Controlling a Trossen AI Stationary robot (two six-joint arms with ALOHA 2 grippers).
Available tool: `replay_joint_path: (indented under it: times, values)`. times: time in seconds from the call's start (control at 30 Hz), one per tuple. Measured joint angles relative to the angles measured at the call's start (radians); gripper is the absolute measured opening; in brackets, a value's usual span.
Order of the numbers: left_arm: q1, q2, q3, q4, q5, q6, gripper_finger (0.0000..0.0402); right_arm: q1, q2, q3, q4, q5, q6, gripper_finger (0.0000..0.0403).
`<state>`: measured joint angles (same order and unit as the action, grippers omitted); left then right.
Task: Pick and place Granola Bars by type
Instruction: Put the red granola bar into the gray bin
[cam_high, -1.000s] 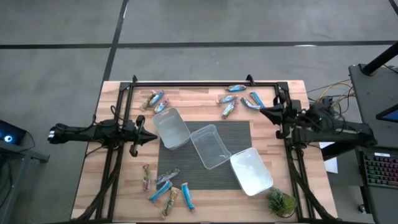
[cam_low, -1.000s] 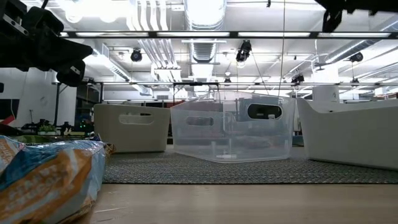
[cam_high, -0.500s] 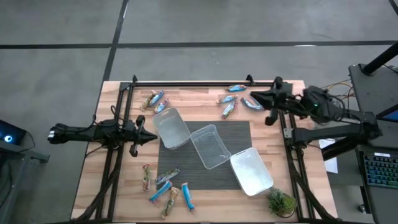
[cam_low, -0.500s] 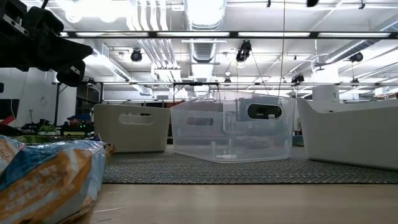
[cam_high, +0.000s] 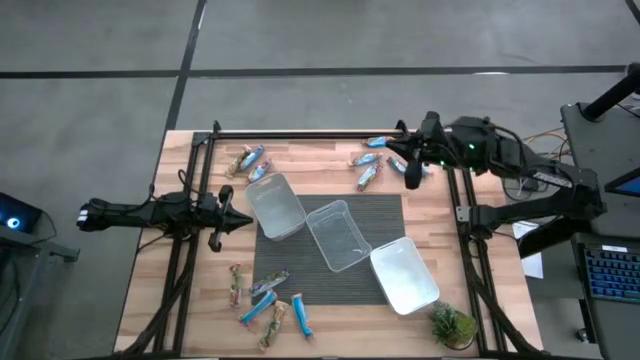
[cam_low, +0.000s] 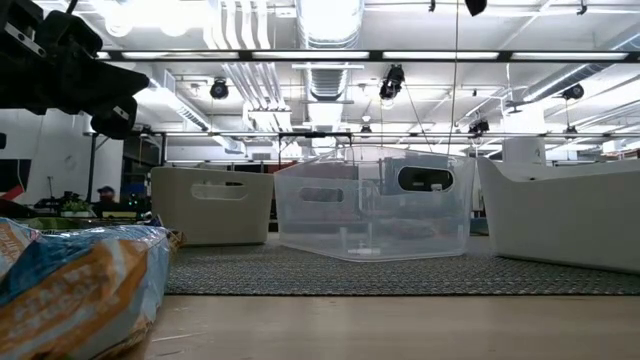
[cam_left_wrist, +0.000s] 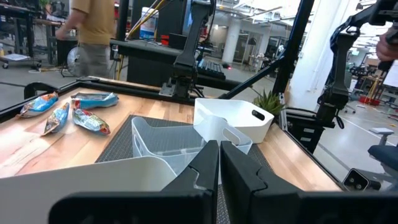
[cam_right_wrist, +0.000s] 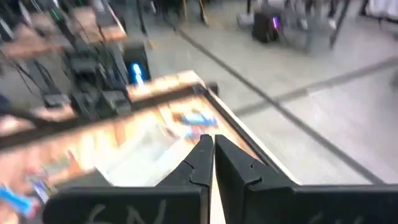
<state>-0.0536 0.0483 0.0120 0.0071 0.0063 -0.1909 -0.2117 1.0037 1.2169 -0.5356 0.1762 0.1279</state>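
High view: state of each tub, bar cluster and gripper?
left tub: on the mat's left edge, no bars inside
middle tub: on the mat, nothing inside
right tub: on the mat's near right corner, nothing inside
far-right bars: loose on the table
far-left bars: loose
near-left bars: loose
left gripper: shut, holding nothing
right gripper: shut, holding nothing, above the far-right bars

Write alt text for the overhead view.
Three tubs sit empty on a dark mat, with granola bars scattered in clusters around them. The right hand, shut, hovers by the far-right cluster; the left hand, shut, waits beside the mat.
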Motion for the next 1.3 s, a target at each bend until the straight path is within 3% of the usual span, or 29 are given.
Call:
replay_joint_path:
  times: [0.17, 0.47, 0.7, 0.9, 1.3]
  values:
    - [0.0, 0.0, 0.0, 0.0, 0.0, 0.0, 0.0, -0.052, 0.067, 0.114, -0.163, -0.019, -0.048, 0.0009]
    - [0.0, 0.0, 0.0, 0.0, 0.0, 0.0, 0.0, -0.171, 0.144, 0.199, -0.266, -0.209, -0.18, 0.0009]
    - [0.0, 0.0, 0.0, 0.0, 0.0, 0.0, 0.0, -0.234, 0.197, 0.224, -0.355, -0.215, -0.289, 0.0009]
    - [0.0, 0.0, 0.0, 0.0, 0.0, 0.0, 0.0, -0.269, 0.247, 0.25, -0.407, -0.291, -0.33, 0.0009]
    - [0.0, 0.0, 0.0, 0.0, 0.0, 0.0, 0.0, -0.285, 0.313, 0.27, -0.473, -0.293, -0.451, 0.0009]
